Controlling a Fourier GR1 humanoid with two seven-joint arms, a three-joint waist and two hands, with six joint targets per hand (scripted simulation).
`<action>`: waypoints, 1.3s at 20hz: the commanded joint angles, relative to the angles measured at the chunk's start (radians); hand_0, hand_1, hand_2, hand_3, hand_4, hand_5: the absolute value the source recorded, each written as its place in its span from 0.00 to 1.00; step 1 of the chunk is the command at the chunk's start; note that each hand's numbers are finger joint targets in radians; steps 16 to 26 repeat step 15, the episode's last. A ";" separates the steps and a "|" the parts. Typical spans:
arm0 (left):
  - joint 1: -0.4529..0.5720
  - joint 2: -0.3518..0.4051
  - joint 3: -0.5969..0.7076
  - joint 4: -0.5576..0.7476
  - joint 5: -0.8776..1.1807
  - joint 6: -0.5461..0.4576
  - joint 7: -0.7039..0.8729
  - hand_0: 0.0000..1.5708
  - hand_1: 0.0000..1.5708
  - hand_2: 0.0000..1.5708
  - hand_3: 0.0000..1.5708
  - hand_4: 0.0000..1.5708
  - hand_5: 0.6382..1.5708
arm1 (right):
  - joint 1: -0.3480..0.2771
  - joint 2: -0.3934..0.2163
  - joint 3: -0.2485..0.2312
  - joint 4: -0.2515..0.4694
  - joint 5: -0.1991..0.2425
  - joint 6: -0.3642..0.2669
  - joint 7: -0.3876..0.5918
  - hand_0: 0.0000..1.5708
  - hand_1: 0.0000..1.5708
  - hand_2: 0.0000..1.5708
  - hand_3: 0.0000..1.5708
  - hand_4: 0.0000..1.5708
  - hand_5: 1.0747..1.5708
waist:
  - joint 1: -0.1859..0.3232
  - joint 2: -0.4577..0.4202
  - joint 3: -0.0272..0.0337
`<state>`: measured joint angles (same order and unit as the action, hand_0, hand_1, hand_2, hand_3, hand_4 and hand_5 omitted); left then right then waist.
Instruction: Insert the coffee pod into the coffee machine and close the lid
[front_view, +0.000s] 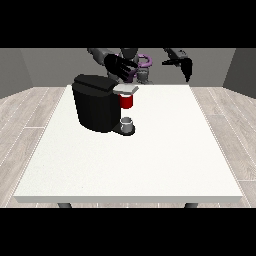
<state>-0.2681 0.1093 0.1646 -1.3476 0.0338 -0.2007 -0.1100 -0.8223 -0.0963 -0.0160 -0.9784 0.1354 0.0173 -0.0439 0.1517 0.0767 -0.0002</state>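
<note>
Presently: black boxy coffee machine (95, 102) on large white counter (150, 160), left of centre. Red thing at machine (127, 101) under grey lid (126, 89). Small grey thing (127, 122) on drip base. Hand at view's left (118, 67) spread above machine; hand at view's right (185, 65) raised clear, fingers pointing down, relaxed.

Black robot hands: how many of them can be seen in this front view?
2. One black robot hand is at the view's left, fingers spread, above the black coffee machine. The other black robot hand is at the view's right, raised beyond the white table's far edge.
</note>
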 joint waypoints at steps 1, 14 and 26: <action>0.025 -0.026 -0.045 -0.064 -0.013 0.014 0.025 0.00 0.00 0.00 0.00 0.12 1.00 | 0.006 -0.006 -0.006 0.034 0.020 -0.003 -0.028 0.00 0.00 0.00 0.00 0.05 1.00 | 0.015 -0.025 0.0003; 0.065 -0.010 0.020 0.045 0.009 0.043 -0.038 0.00 0.00 0.00 0.00 0.12 1.00 | 0.396 0.096 0.193 -0.169 -0.196 0.018 -0.165 0.00 0.00 0.00 0.00 0.16 1.00 | -0.141 -0.174 0.0006; 0.065 -0.021 0.005 0.034 -0.006 0.052 -0.061 0.00 0.00 0.00 0.00 0.12 1.00 | 0.411 0.096 0.186 -0.171 -0.200 -0.026 -0.198 0.00 0.00 0.00 0.00 0.10 1.00 | -0.134 -0.159 0.0006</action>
